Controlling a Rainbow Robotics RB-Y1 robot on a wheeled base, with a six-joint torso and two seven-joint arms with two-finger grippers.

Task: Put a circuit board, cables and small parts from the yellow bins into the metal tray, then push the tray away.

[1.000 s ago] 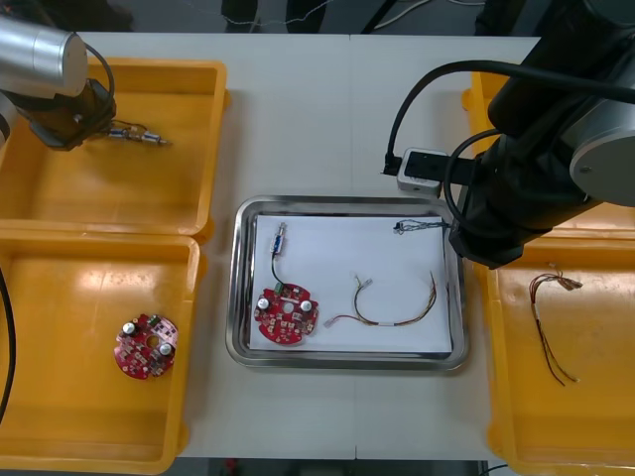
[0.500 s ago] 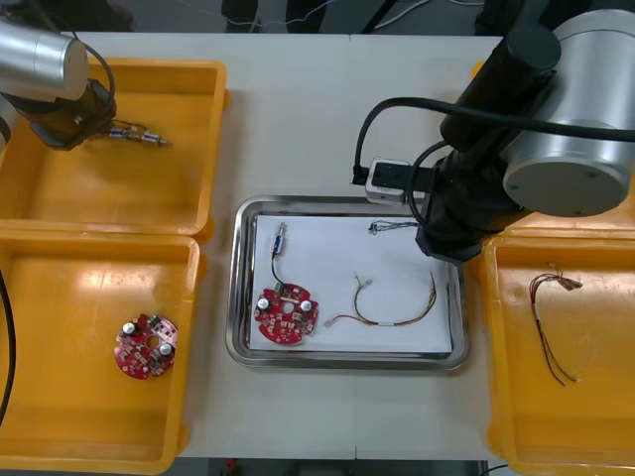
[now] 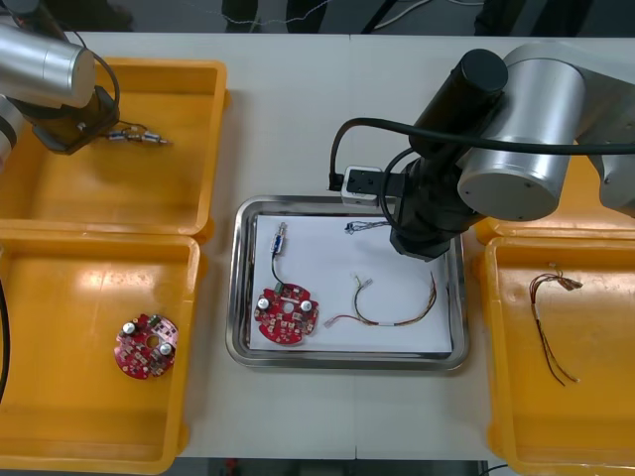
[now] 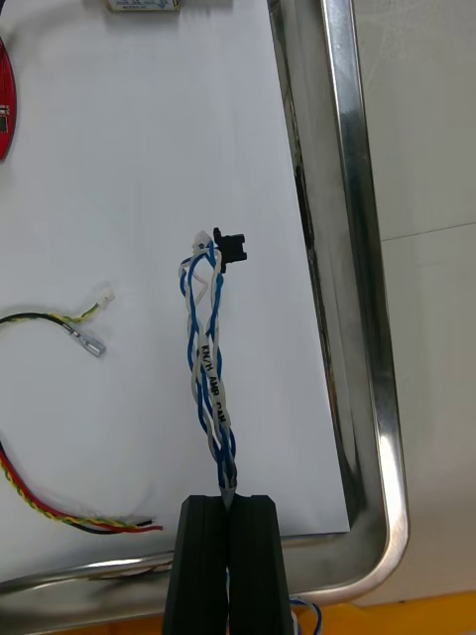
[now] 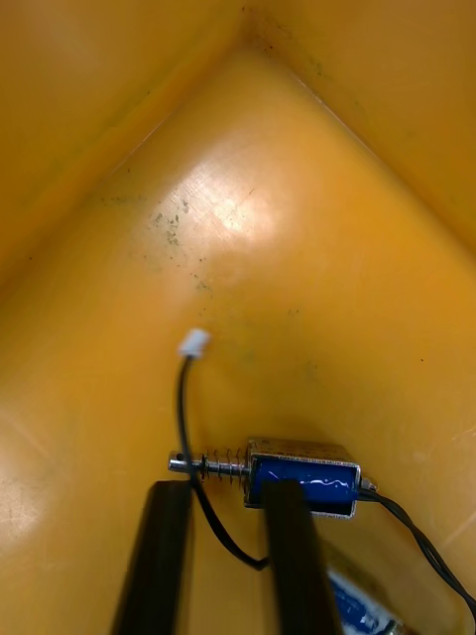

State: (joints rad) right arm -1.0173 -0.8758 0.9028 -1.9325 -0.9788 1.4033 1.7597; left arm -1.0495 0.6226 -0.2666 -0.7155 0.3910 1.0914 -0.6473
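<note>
My right gripper [image 4: 230, 501] is shut on one end of the twisted blue and white cable [image 4: 203, 357], which stretches over the white inside of the metal tray [image 3: 238, 297] near its far right corner [image 3: 362, 226]. In the tray lie a round red circuit board [image 3: 286, 312], a black cable with a small metal part [image 3: 280, 241] and a red and yellow cable [image 3: 392, 305]. My left gripper [image 5: 226, 486] is low in the far left yellow bin [image 3: 189, 198], right at a small metal part [image 5: 302, 478] with a blue body, a spring and a black lead.
A second red circuit board [image 3: 146, 345] lies in the near left bin [image 3: 60, 416]. The near right bin [image 3: 595, 416] holds a red and yellow cable [image 3: 551, 322]. More small metal parts [image 3: 134, 136] lie beside the left arm [image 3: 60, 94].
The right arm has swung left, from the tray's right rim to above its far right part, carrying the blue and white cable. The left arm has hardly moved.
</note>
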